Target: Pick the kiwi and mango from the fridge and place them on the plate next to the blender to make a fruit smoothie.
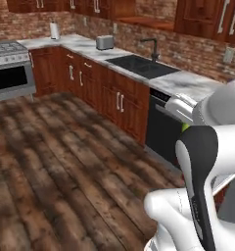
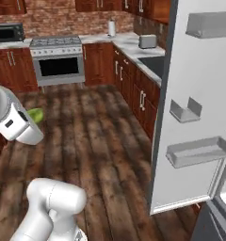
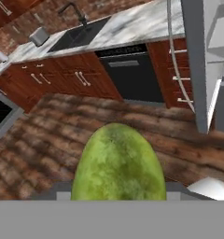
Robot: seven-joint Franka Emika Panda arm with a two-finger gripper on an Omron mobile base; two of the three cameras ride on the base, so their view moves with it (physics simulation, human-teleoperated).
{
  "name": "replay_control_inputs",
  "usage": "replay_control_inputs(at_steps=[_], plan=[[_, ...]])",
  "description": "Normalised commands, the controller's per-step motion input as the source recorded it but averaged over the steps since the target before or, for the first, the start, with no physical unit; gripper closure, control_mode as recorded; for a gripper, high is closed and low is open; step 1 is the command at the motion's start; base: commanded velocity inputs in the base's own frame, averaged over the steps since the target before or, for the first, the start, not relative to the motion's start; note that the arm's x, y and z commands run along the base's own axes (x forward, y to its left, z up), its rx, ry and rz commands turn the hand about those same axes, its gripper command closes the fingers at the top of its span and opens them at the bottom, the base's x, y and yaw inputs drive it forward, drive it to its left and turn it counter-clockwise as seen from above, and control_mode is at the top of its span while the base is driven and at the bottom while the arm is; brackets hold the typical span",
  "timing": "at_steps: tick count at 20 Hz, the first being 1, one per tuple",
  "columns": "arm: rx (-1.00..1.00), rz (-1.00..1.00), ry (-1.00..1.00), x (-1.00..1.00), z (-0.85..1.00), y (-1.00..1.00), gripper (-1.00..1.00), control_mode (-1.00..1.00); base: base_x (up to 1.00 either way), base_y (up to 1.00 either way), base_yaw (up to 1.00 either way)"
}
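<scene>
A green, mottled oval mango (image 3: pixel 118 163) sits between the fingers of my gripper (image 3: pixel 118 195), which is shut on it; the fruit covers the fingertips. In the right base view the mango (image 2: pixel 36 114) pokes out beside the white hand at the left, held above the wooden floor. A sliver of the mango (image 1: pixel 185 127) also peeks from behind the arm in the left base view. The fridge (image 2: pixel 195 108) stands at the right with its door swung open, its white inner side carrying grey bins. The kiwi, the plate and the blender are out of view.
Wooden cabinets under a marble counter run along the wall, with a black sink (image 1: pixel 139 64), a toaster (image 1: pixel 105 42) and a dark dishwasher (image 1: pixel 161 127). A stove (image 2: pixel 56 52) and a microwave (image 2: pixel 8 32) stand at the far wall. The fridge door edge (image 3: pixel 198 70) is close on the right.
</scene>
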Motion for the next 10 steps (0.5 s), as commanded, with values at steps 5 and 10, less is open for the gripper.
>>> replay_control_inputs(at_steps=[5,10], plan=[[0.00,0.00,0.00,0.00,0.00,0.00,1.00,1.00,0.00,0.05,0.82],[0.00,0.00,0.00,0.00,0.00,0.00,1.00,1.00,0.02,0.04,0.66]])
